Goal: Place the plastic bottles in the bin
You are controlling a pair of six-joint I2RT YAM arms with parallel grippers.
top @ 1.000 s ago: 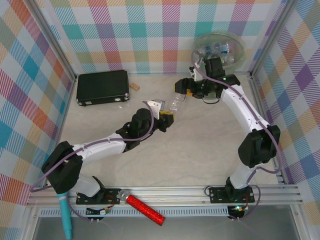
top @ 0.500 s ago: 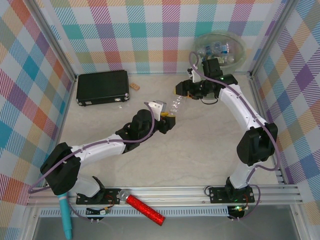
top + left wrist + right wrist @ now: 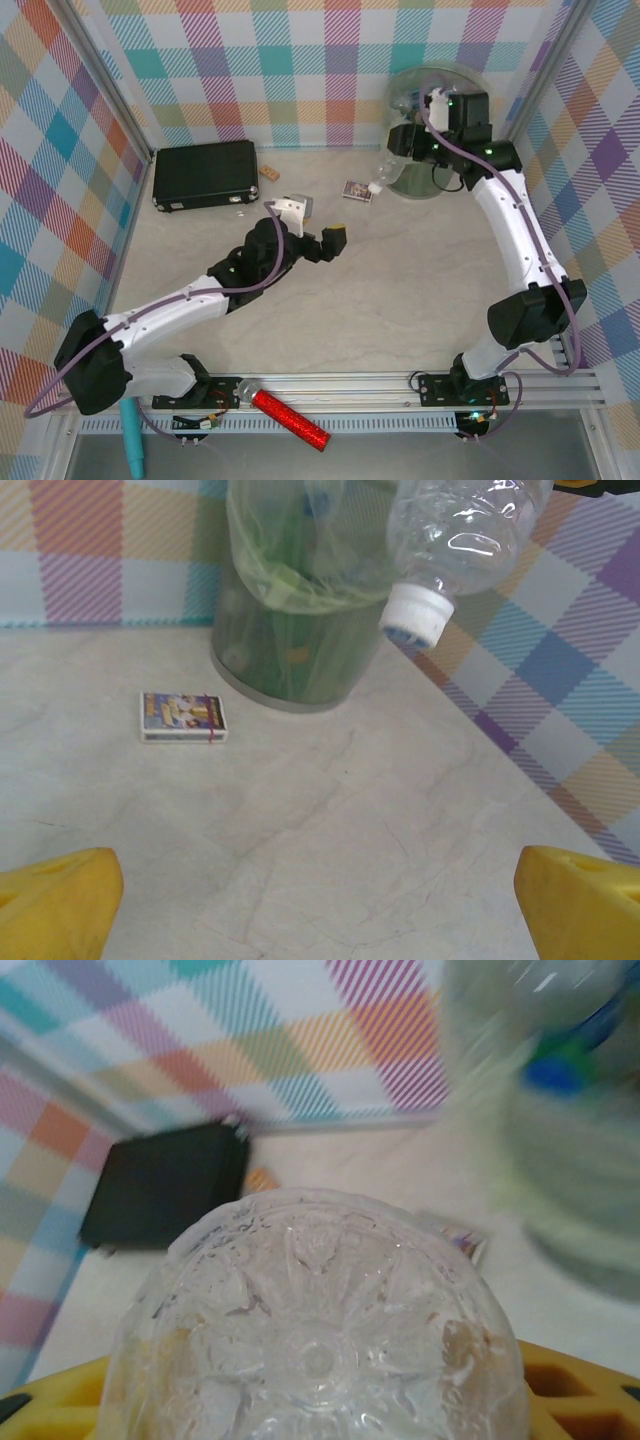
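Clear bottle [image 3: 455, 530], white cap pointing down-left, is pinched at its base by the right end effector [image 3: 398, 160]. It's held off the table [image 3: 400, 280], just left of the bin [image 3: 290, 650] at far right. Left end effector [image 3: 315, 225] is spread wide, empty, mid-table, well apart from the bottle. Small printed box [image 3: 183, 717] lies near the bin's left.

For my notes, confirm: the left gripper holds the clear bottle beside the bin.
Wrong arm. The right gripper holds the clear bottle beside the bin, as the top external view shows; the left gripper is open and empty.
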